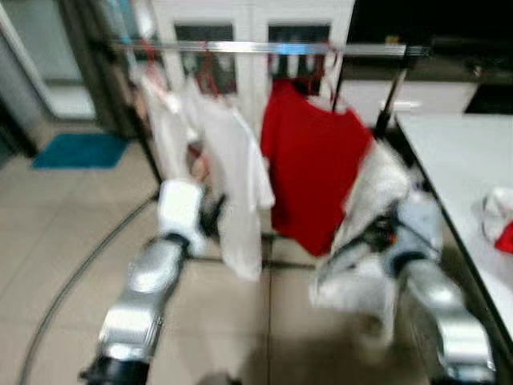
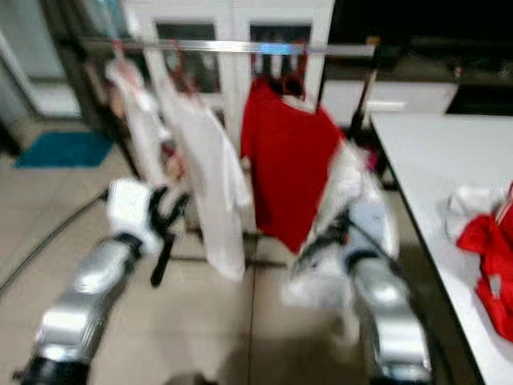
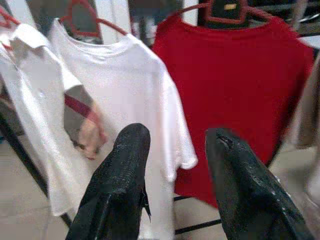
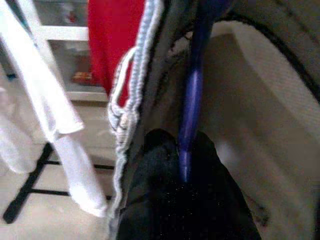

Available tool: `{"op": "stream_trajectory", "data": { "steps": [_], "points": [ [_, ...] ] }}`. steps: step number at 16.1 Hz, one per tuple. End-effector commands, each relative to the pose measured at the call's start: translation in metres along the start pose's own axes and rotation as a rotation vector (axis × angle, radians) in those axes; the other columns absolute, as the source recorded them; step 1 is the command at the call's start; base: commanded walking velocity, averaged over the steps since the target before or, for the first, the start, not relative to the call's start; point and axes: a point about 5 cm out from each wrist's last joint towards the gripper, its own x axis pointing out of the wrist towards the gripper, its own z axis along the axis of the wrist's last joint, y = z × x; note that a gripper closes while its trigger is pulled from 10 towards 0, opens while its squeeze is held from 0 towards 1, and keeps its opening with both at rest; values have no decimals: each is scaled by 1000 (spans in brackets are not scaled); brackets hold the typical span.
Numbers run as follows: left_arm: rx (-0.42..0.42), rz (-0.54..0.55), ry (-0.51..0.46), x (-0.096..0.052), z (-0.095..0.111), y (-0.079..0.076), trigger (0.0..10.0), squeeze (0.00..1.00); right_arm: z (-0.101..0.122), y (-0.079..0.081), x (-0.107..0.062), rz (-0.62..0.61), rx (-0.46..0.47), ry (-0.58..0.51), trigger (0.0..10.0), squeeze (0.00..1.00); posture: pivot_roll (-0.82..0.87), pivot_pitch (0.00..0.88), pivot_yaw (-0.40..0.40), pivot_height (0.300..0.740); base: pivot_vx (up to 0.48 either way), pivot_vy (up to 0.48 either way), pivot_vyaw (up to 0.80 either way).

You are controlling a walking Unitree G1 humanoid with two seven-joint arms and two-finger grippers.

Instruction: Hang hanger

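Observation:
A steel rail [image 1: 264, 49] spans the clothes rack ahead. On red hangers it carries white shirts [image 1: 236, 176] and a red shirt [image 1: 313, 176]. My right gripper [image 4: 180, 145] is shut on a blue hanger [image 4: 192, 95] wearing a pale garment [image 1: 373, 192] with striped trim. It holds this low and to the right of the red shirt, well below the rail. My left gripper [image 3: 175, 137] is open with nothing between its fingers, raised in front of the white shirt [image 3: 125, 95].
A white table [image 1: 457, 160] stands on the right with red and white clothes [image 2: 485, 241] lying on it. A white cabinet [image 1: 252, 24] is behind the rack. A blue mat [image 1: 80, 150] lies on the tiled floor at left, and a curved cable runs through the air to my left gripper.

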Motion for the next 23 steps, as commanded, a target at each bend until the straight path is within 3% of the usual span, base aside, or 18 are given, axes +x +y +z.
{"op": "stream_trajectory", "data": {
  "steps": [1,7,12,13,15,19,23],
  "points": [
    [0,-21,-27,4,7,-6,10000,0,14,-7,-1,-24,-8,-70,10000,0,64,33,39,740,382,0,0],
    [2,-36,-23,2,6,-8,10000,0,19,-12,-1,-52,-12,-90,10000,0,71,37,31,740,379,0,0],
    [17,-69,-10,-1,4,-12,10000,0,39,-32,-8,-88,-89,-143,10000,0,75,45,37,740,379,0,0],
    [26,-100,4,-3,2,-14,10000,0,49,-38,-13,-44,-142,-162,10000,0,78,49,33,740,289,0,0],
    [29,-132,7,-5,1,-16,10000,0,55,-40,-16,6,-165,-163,10000,0,78,49,33,740,0,0,0],
    [116,-246,56,-13,-7,-21,10000,0,74,-49,-21,172,-308,-146,10000,0,69,61,40,740,0,0,0],
    [142,-245,71,-15,-7,-8,10000,0,86,-44,-15,247,-324,-136,10000,0,75,59,38,740,0,0,0]
  ]
}}
